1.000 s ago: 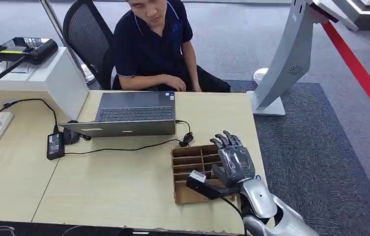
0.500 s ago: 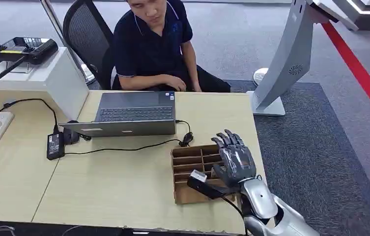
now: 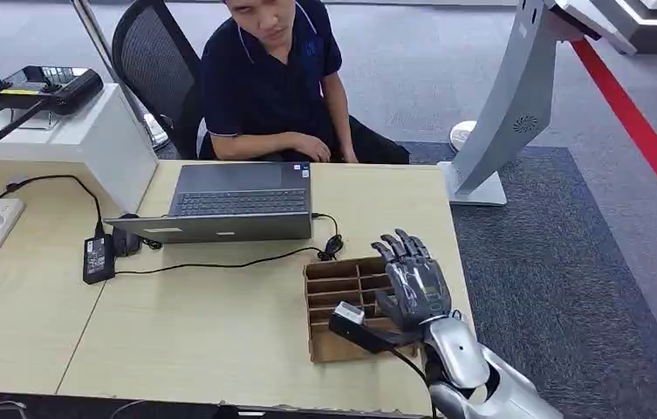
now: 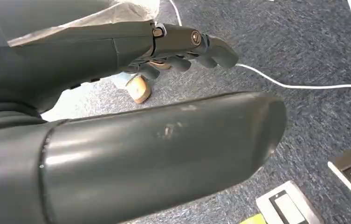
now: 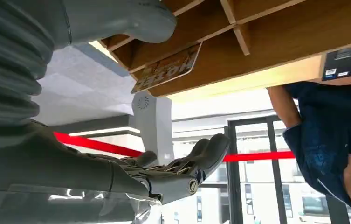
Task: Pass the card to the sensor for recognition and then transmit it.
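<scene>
Head view — right hand (image 3: 414, 288) poised over the wooden card tray (image 3: 335, 288) on the desk (image 3: 220, 323), barely moved over the last second.

Item: right hand, fingers spread and straight, empty; it has stayed almost still above the tray's compartments, with no grasp begun. Card (image 5: 166, 68): in the right wrist view it lies tilted in a tray slot, near the thumb (image 5: 117, 18), apart from the fingers (image 5: 196, 156). Left hand (image 4: 178, 44): hangs over carpet, fingers open and straight, empty. Sensor stand (image 3: 516, 105): on the floor beyond the desk. Judgement: pickup pending; scanning and handover not started.
</scene>
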`<state>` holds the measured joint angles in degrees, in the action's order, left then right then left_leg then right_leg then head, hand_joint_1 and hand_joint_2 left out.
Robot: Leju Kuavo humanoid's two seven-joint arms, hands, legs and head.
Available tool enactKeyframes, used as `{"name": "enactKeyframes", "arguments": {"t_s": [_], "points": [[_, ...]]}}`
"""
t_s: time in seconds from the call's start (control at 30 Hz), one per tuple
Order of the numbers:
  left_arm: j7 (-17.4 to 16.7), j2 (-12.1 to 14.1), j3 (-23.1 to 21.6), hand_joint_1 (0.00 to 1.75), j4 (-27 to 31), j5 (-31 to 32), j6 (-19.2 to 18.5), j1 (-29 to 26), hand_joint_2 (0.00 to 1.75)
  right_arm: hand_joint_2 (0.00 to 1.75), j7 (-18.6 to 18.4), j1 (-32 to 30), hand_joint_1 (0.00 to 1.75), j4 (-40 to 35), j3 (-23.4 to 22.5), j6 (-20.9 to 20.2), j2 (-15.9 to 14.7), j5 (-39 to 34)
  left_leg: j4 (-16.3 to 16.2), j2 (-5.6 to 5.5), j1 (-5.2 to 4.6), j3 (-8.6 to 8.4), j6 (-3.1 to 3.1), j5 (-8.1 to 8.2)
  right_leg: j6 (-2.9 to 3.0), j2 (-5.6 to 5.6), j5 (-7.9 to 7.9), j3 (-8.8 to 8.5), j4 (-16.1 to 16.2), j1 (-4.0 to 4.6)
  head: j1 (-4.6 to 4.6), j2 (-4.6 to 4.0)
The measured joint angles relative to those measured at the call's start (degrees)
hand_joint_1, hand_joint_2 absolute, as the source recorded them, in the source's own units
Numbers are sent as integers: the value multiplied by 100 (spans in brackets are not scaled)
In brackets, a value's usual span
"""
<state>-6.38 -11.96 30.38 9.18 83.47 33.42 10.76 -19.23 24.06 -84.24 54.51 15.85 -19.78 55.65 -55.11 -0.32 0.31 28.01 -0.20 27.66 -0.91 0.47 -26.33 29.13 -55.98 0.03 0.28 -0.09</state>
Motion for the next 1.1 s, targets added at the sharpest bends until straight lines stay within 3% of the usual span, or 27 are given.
{"name": "enactKeyframes", "arguments": {"t_s": [1.1], "points": [[18,-2,-4,0,0,0,-2,7,0,175,-96,36,51,275,-11,103,170,162,0,0,0,-1,0,0,0,0,0,0,0,0,-2,0]]}}
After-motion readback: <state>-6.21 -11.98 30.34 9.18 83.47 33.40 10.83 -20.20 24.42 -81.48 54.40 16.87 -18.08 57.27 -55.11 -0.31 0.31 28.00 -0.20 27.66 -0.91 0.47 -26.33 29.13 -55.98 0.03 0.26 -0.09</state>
